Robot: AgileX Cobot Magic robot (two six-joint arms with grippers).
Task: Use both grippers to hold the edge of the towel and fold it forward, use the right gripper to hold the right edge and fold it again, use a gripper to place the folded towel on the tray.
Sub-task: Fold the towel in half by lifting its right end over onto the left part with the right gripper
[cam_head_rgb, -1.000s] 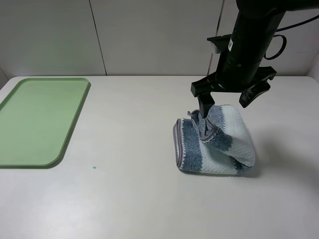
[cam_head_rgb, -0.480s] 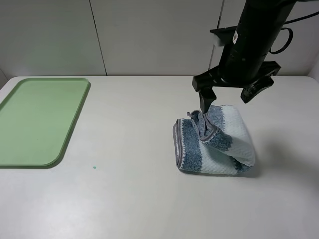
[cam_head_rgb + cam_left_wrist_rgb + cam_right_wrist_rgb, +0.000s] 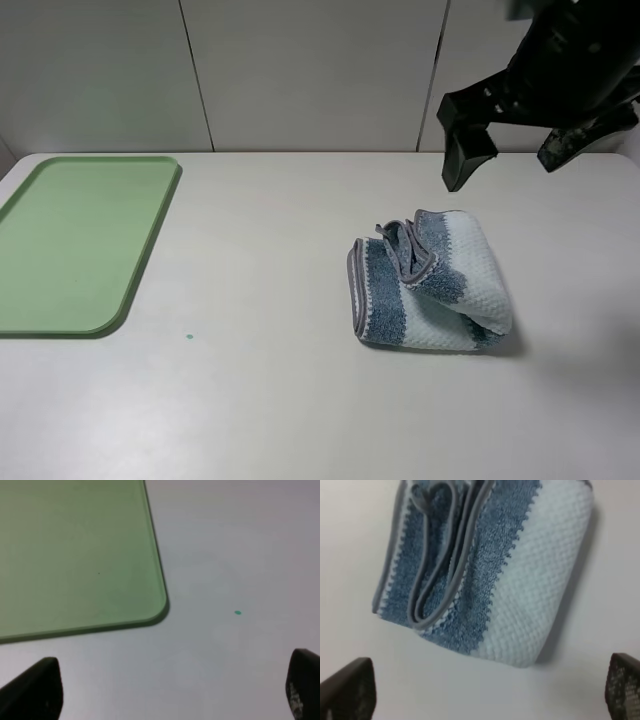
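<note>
The towel [image 3: 430, 285] lies folded into a thick bundle on the table right of centre, its grey edge [image 3: 352, 280] facing left. My right gripper [image 3: 510, 155] hangs open high above and behind it, touching nothing. In the right wrist view the towel [image 3: 485, 570] lies below the spread fingertips [image 3: 350, 690], its hem [image 3: 420, 597] curled in loops. The light-green tray [image 3: 80, 240] sits at the far left with nothing on it. My left gripper [image 3: 170, 695] is open over bare table near the tray [image 3: 75, 555] corner; the exterior view does not show it.
A small green dot [image 3: 189, 336] marks the white table between tray and towel, also seen as a dot [image 3: 238, 612] from the left wrist. A pale panelled wall [image 3: 300, 70] stands behind the table.
My right gripper has lifted off the towel's top fold and moved up and to the right, jaws still open. The towel stays folded where it was.
</note>
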